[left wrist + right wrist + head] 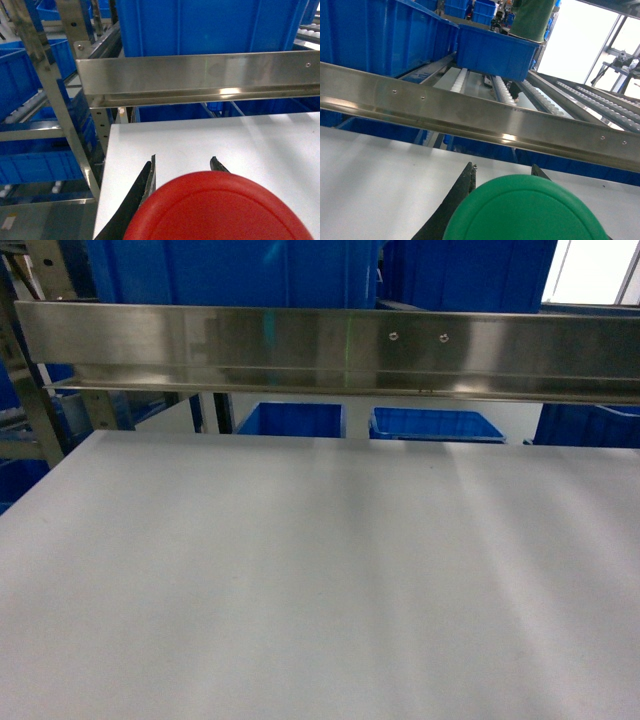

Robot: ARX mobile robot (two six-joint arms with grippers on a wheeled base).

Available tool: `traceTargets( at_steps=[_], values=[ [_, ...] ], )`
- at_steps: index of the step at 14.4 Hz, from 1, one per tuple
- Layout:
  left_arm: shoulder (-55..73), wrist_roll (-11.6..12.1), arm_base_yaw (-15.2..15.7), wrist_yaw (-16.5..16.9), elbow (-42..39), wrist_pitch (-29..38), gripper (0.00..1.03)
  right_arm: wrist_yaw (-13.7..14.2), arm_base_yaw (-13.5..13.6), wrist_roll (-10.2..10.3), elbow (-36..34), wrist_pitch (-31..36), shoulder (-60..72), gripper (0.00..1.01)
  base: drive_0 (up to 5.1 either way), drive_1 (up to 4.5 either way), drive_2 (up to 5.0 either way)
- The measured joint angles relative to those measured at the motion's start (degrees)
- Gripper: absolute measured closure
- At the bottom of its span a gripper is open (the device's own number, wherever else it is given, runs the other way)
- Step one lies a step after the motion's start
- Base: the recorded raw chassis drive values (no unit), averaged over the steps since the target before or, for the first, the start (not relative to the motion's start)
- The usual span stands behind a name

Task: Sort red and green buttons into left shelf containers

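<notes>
Head view, table: the white tabletop (320, 590) fills the lower two thirds of the frame; neither of my arms and no button shows on it.
Head view, shelf: a steel rail (320, 345) crosses the upper frame, with large blue bins (230, 270) above it at upper left and smaller blue trays (435, 425) showing under it at centre.

Left wrist view, button: the red button (220, 207) fills the lower centre of the frame, its wide cap toward the camera.
Left wrist view, fingers: my left gripper (185, 167) has its dark fingertips (150, 172) hugging the cap on either side; I judge it clamped on the red button.
Left wrist view, target: a deep blue bin (210, 25) sits at upper centre, beyond the steel rail and well apart from the button.

Right wrist view, button: the green button (527, 210) occupies the lower centre.
Right wrist view, fingers: my right gripper (505, 170) flanks the cap the same way; I judge it closed on the green button.
Right wrist view, shelf: blue bins (380, 35) stand in the upper left behind the rail, on roller tracks.

Progress: both buttons are picked up; neither is in a bin yet.
Left to do: carry each one past the rail to the left shelf containers and release it.
</notes>
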Motion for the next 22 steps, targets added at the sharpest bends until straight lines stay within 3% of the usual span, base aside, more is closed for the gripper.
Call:
traceTargets(
  at_steps=[22],
  values=[
    [-0.02, -0.02, 0.02, -0.07, 0.04, -0.17, 0.76, -0.02, 0.0, 0.0, 0.02, -0.13, -0.26, 0.75, -4.8, 3.12, 1.8]
  ],
)
